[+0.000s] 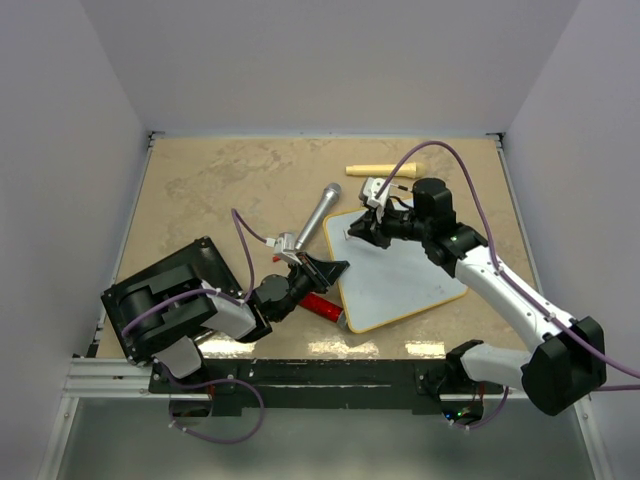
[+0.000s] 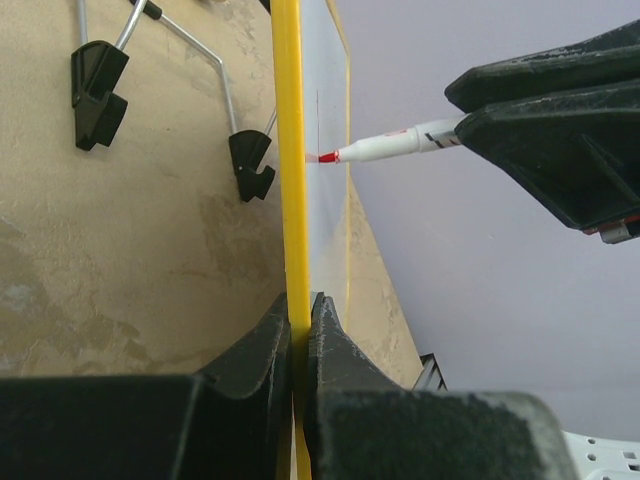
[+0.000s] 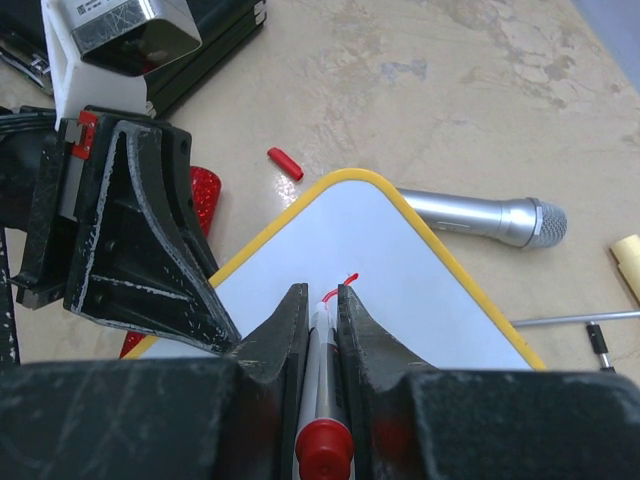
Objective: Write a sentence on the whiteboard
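At the whiteboard's (image 1: 400,275) far-left corner: right gripper (image 3: 320,292) clamped on marker (image 3: 319,342), tip at the sentence (image 3: 347,279) — one red stroke; left gripper (image 2: 300,302) pinching its left edge — blank board rightward.

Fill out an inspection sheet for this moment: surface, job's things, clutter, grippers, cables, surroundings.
Surface: beige stone-pattern table; no spills seen.
Job's things: yellow-edged whiteboard with one short red stroke near a corner; marker tip on the board.
Clutter: microphone, cream stick, red cap, red glittery object, black box.
Grippers: left gripper fingers shut on the whiteboard's edge; right gripper shut on the marker.
Cables: purple cables loop from both wrists; none across the board.
Surroundings: plain pale walls; nothing else seen.
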